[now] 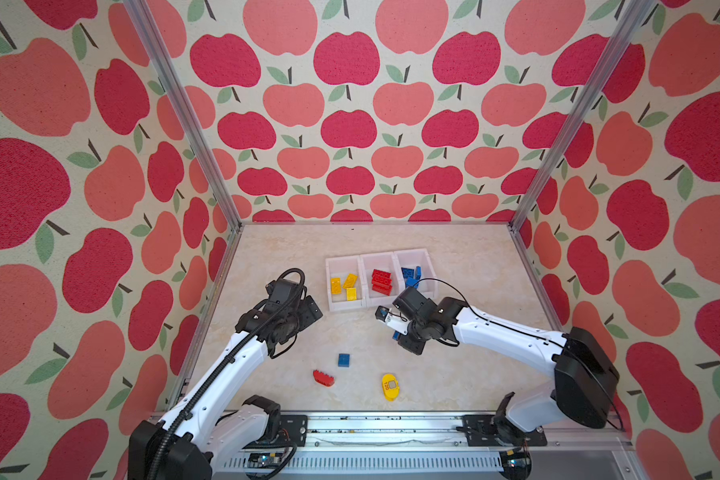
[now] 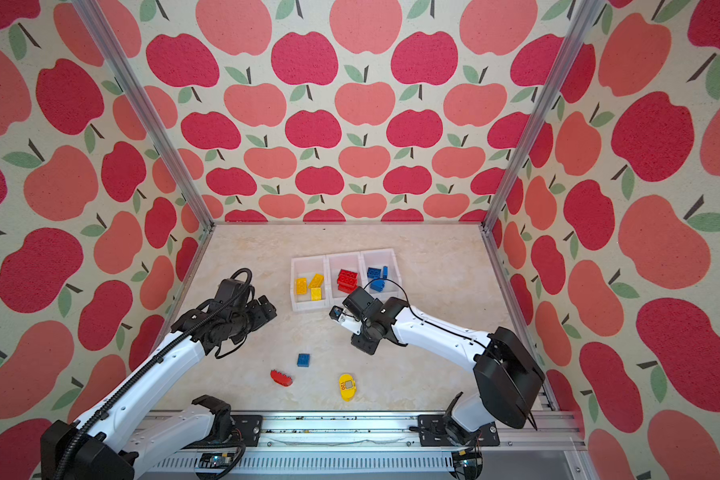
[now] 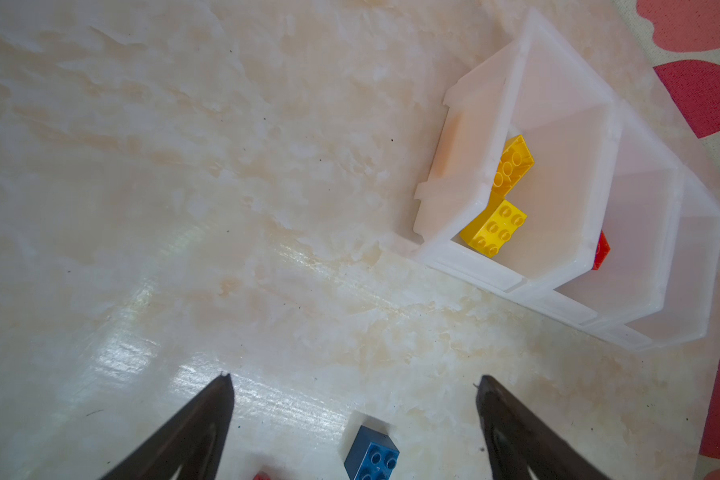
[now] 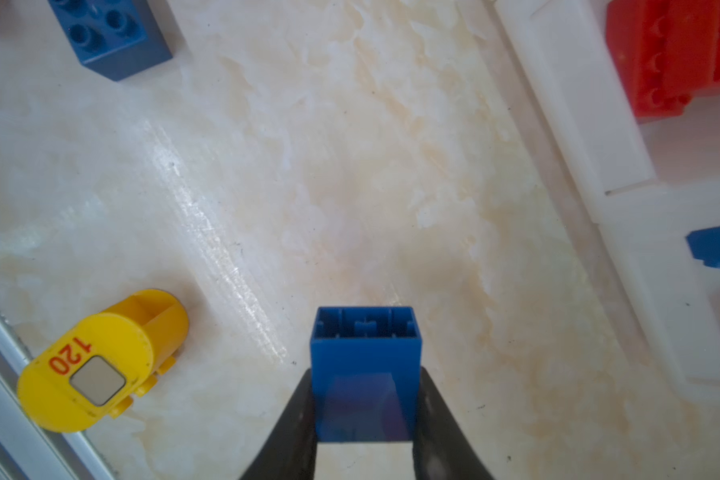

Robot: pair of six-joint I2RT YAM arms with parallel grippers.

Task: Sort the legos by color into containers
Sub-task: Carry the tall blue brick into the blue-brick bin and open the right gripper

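Top views, bins (image 1: 341,304): three white ones joined in a row toward the back of the desk (image 1: 466,266). The left one holds yellow bricks (image 1: 344,284), the middle one red bricks (image 1: 382,280), and the right one blue bricks (image 1: 411,276).
Top views, loose pieces: a loose blue brick (image 1: 344,360), a red brick (image 1: 323,378) and a rounded yellow piece (image 1: 390,387) marked "120" lie apart on the desk, nearer the front.
Top views, left hand (image 1: 312,311): just left of the bins; how wide it stands cannot be told here.
Top views, right hand (image 1: 400,337): in front of the middle and right bins, with a bit of blue showing at it.
Left wrist view, left hand (image 3: 352,382): fingers spread wide, holding nothing. The loose blue brick (image 3: 371,459) shows between them on the desk, and the bin with yellow bricks (image 3: 495,228) is off to one side.
Right wrist view, right hand (image 4: 366,376): clamped on a held blue brick (image 4: 364,345), whose hollow underside is visible to the camera.
Right wrist view, surroundings: the yellow piece (image 4: 96,361) and the loose blue brick (image 4: 113,37) lie on the desk. The bin rim (image 4: 578,104) with the red bricks (image 4: 674,54) runs alongside.
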